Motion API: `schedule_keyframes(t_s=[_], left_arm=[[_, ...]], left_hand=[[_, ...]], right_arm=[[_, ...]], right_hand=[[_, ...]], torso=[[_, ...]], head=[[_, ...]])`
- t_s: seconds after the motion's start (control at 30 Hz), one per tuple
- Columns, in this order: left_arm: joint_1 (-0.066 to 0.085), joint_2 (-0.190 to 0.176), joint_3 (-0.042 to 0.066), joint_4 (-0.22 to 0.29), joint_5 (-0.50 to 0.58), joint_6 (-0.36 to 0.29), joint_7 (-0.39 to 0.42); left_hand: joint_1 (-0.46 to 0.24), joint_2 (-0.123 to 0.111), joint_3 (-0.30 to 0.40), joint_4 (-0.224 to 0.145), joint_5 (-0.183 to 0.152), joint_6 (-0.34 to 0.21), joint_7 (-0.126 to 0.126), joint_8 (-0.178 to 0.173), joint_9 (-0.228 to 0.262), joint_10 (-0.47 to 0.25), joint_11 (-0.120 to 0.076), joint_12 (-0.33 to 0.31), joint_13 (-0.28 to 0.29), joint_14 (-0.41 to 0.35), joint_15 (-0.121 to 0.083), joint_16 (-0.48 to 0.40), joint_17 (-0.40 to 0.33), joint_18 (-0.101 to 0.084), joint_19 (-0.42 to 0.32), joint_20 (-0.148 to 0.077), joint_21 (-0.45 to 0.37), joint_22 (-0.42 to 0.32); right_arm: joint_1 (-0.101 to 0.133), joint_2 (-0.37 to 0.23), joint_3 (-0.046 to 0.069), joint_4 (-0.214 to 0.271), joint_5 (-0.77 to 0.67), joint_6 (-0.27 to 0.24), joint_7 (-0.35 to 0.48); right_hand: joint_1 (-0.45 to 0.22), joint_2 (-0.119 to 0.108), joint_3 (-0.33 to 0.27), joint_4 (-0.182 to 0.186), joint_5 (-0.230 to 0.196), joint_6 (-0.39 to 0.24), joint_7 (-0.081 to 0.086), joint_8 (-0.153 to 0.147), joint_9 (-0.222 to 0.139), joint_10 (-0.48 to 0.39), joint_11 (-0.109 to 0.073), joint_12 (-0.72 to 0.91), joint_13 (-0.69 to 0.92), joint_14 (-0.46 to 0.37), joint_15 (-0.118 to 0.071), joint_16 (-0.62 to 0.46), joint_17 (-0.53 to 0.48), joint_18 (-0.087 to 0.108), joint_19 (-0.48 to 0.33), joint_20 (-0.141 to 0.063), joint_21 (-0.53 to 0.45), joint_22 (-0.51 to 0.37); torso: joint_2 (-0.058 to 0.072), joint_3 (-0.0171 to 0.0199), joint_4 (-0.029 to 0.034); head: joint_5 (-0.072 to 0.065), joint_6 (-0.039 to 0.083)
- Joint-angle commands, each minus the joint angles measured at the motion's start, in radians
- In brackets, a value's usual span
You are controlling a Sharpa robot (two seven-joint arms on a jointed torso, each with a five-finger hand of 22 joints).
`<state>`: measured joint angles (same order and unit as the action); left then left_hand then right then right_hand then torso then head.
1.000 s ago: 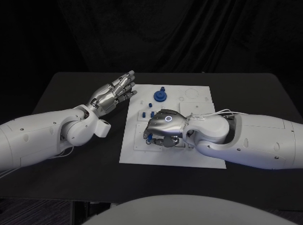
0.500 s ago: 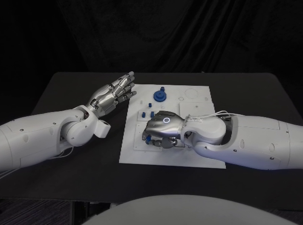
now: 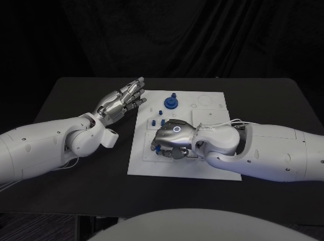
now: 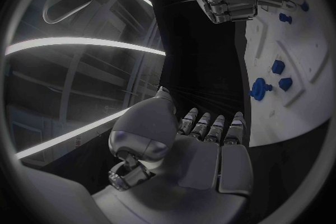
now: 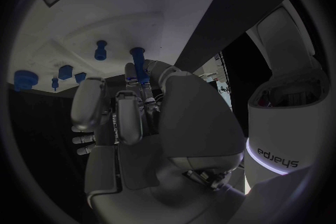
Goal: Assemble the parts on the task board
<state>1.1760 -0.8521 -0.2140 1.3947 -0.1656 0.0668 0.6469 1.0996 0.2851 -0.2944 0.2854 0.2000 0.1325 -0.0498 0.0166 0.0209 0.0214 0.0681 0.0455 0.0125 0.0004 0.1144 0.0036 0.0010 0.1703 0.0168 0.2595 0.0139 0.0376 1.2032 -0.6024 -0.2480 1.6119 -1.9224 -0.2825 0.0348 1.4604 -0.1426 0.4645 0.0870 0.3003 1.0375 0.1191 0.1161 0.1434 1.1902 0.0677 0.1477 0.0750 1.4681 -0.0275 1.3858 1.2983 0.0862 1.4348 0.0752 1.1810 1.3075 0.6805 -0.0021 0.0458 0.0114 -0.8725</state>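
The right hand (image 3: 173,139) has slid a little toward the near left of the task board (image 3: 212,173), its fingers (image 5: 133,102) pinching a small blue part (image 5: 138,61) just above the board. I think it is lining the part up with a hole. The left hand (image 3: 121,102) still waits beside the board over the tabletop (image 3: 75,95), fingers spread and holding nothing.

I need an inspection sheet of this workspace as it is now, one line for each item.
Surface: black table, matte, with the white task board at its middle.
Job's things: small blue parts stand at the board's far side; one blue part is pinched in the right hand's fingertips.
Clutter: nothing seen.
Hands: left hand hangs at the board's left edge, fingers apart, holding nothing; right hand is low over the board's middle.
Cables: thin white cables at the right wrist.
Surroundings: black curtain behind the table.
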Motion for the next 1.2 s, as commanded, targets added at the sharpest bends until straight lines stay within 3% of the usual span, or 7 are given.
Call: schedule_keyframes(t_s=[0.03,0.13,0.27,0.4,0.67,0.93,1.2], left_arm=[[-0.003,0.002,0.001,0.000,-0.001,0.017,0.008],[-0.003,0.002,0.001,0.000,-0.001,0.016,0.009],[-0.004,0.001,0.001,-0.001,-0.001,0.016,0.011],[-0.004,0.002,0.001,-0.003,-0.001,0.016,0.011],[-0.008,0.001,0.001,-0.003,-0.001,0.016,0.011],[-0.011,-0.006,0.001,-0.001,-0.001,0.013,0.012],[-0.013,-0.016,0.001,0.003,-0.001,0.011,0.010]], left_hand=[[0.013,0.000,0.008,0.000,0.004,0.001,0.007,0.007,0.001,0.000,0.006,0.003,0.001,0.000,0.010,-0.004,-0.001,0.010,0.001,-0.005,0.000,-0.001],[0.013,0.000,0.009,0.002,0.003,0.003,0.011,0.007,0.002,-0.001,0.005,0.001,0.000,0.000,0.012,-0.004,-0.001,0.009,0.001,-0.005,0.000,-0.001],[0.009,0.001,0.009,0.004,-0.002,0.005,0.017,0.008,0.002,-0.004,-0.001,-0.002,0.000,0.000,0.013,-0.004,-0.001,0.009,0.001,-0.004,0.000,-0.001],[0.007,0.001,0.009,0.006,-0.004,0.005,0.017,0.008,0.002,-0.004,-0.001,-0.001,0.000,0.000,0.013,-0.004,-0.001,0.009,0.001,-0.004,0.000,-0.001],[0.001,0.004,0.010,0.007,-0.008,0.008,0.025,0.008,0.002,-0.004,0.000,-0.001,0.000,0.000,0.013,-0.004,-0.001,0.009,0.001,-0.004,0.000,-0.001],[0.000,0.004,0.010,0.007,-0.008,0.008,0.029,0.008,0.002,-0.005,-0.001,-0.001,0.000,0.000,0.013,-0.004,-0.001,0.009,0.001,-0.004,0.000,-0.001],[0.000,0.004,0.011,0.006,-0.006,0.009,0.031,0.009,0.002,-0.005,-0.001,0.001,0.000,0.000,0.012,-0.004,-0.001,0.010,0.001,-0.004,0.000,-0.001]], right_arm=[[-0.003,0.001,0.001,-0.002,-0.009,0.007,-0.009],[-0.003,0.000,0.001,-0.003,-0.009,0.032,-0.010],[-0.003,-0.002,0.001,-0.005,-0.009,0.076,-0.014],[-0.003,-0.006,0.001,-0.006,-0.009,0.087,-0.012],[-0.003,-0.013,0.001,-0.006,0.010,0.051,-0.003],[0.000,-0.068,0.005,0.044,0.027,-0.109,0.003],[0.079,-0.191,0.013,0.152,0.207,-0.271,0.035]], right_hand=[[-0.009,-0.003,-0.005,-0.002,0.004,0.002,-0.010,-0.008,0.002,0.003,-0.011,-0.007,-0.001,0.028,-0.005,-0.009,-0.005,-0.009,-0.005,0.002,-0.005,0.163],[-0.030,-0.016,-0.010,0.009,0.005,-0.024,-0.024,-0.026,-0.003,-0.035,-0.011,-0.030,-0.005,0.025,-0.014,-0.014,-0.009,-0.008,-0.008,-0.006,-0.010,0.161],[-0.077,-0.046,-0.029,0.038,0.004,-0.120,-0.085,-0.054,-0.022,-0.136,0.004,-0.075,-0.006,0.005,-0.002,-0.042,-0.043,0.000,-0.035,0.000,-0.065,0.148],[-0.100,-0.050,-0.082,0.058,0.004,-0.194,-0.122,-0.052,-0.038,-0.217,0.002,-0.073,0.004,-0.007,-0.001,-0.053,-0.056,0.005,-0.050,0.004,-0.096,0.141],[-0.096,-0.043,-0.141,0.078,0.006,-0.233,-0.131,-0.052,-0.049,-0.277,0.005,-0.063,0.014,-0.003,0.001,-0.041,-0.043,0.004,-0.045,0.006,-0.090,0.144],[-0.076,-0.041,-0.183,0.105,0.009,-0.248,-0.134,-0.048,-0.057,-0.317,0.006,-0.042,0.022,0.003,0.001,-0.029,-0.029,0.001,-0.037,0.006,-0.077,0.148],[-0.054,-0.029,-0.193,0.133,0.009,-0.236,-0.120,-0.044,-0.058,-0.313,0.011,0.002,0.033,0.017,0.002,-0.006,-0.001,-0.005,-0.019,0.007,-0.042,0.157]], torso=[[0.001,-0.0003,0.0006],[0.000,-0.0002,-0.0002],[0.000,0.0001,-0.0004],[0.000,0.0004,0.0003],[0.000,0.0012,-0.0010],[-0.001,0.0021,-0.0007],[-0.001,0.0023,-0.0020]], head=[[-0.001,0.000],[0.002,0.000],[0.002,0.000],[0.003,0.000],[0.002,0.000],[0.016,0.000],[0.015,0.000]])
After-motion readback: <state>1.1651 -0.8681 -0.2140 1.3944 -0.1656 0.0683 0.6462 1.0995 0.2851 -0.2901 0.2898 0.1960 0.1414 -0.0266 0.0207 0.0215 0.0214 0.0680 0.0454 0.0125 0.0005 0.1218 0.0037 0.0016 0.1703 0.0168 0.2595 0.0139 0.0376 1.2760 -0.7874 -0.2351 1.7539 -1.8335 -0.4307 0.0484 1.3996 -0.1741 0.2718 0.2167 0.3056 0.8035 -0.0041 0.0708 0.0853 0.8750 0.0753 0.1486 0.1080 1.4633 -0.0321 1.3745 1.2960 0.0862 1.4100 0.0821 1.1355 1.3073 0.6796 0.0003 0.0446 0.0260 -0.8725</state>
